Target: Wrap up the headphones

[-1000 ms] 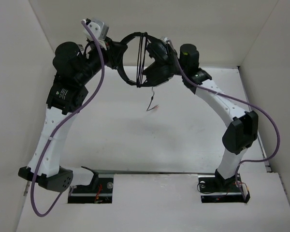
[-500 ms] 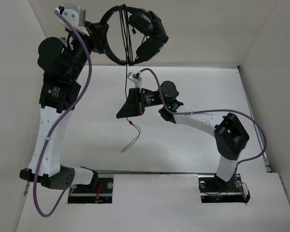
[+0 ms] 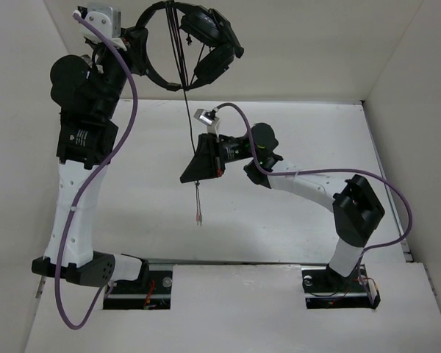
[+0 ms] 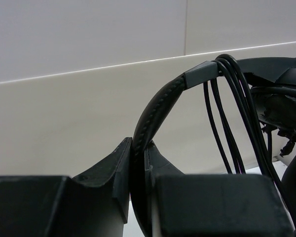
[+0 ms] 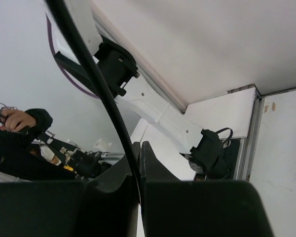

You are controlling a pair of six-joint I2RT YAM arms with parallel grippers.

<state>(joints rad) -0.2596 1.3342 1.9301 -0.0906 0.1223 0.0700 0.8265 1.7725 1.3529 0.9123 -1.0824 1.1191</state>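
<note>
Bases of both arms, bolted at the near edge of the white surface (image 3: 147, 206).

Plugs (image 3: 198, 219): small, coloured, dangling free at the cable end, just below the right pincer, over mid-surface.

Right pincer (image 3: 195, 179): well above mid-surface, fingers (image 5: 153, 168) pressed together on the thin black cable (image 3: 189, 118), which enters between them from above.

Cable: runs straight up from the right pincer to the headphones.

Headphones (image 3: 206, 33): black, over-ear, held high in the air at the far left, in front of the back wall; both earcups hang to the right of the band (image 4: 158, 108).

Cable turns (image 4: 227, 138): several strands looped over the band beside one earcup.

Left pincer (image 3: 138, 57): raised high, clamped tight on the padded band, one finger on either side.
</note>
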